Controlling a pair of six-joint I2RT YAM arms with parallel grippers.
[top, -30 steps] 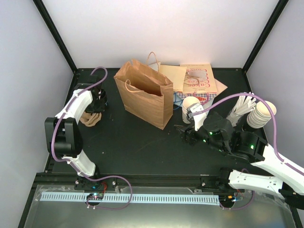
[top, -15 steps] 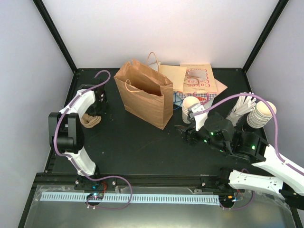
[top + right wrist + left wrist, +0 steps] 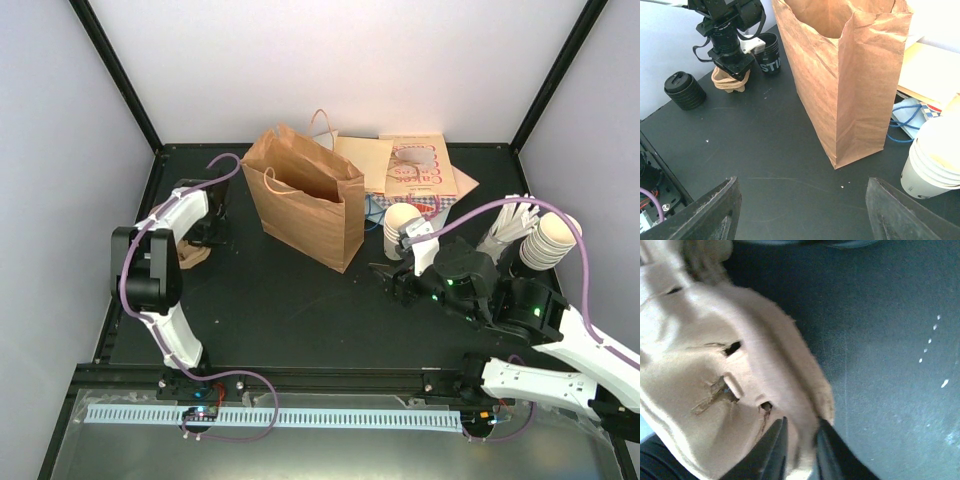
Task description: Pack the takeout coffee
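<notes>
Now, left gripper (image 3: 801, 427) clamped on pulp carrier (image 3: 715, 355), right gripper (image 3: 801, 182) spread wide, bag (image 3: 860, 85) upright

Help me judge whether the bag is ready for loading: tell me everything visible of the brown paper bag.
The brown paper bag stands upright on the black table with its mouth open. It looks like creased kraft paper, with folded side gussets, a flat base and two loop handles. What shows of the inside looks empty, though the bottom is hidden. Nothing grips it. The stack of paper cups stands to its right, apart from it.
</notes>
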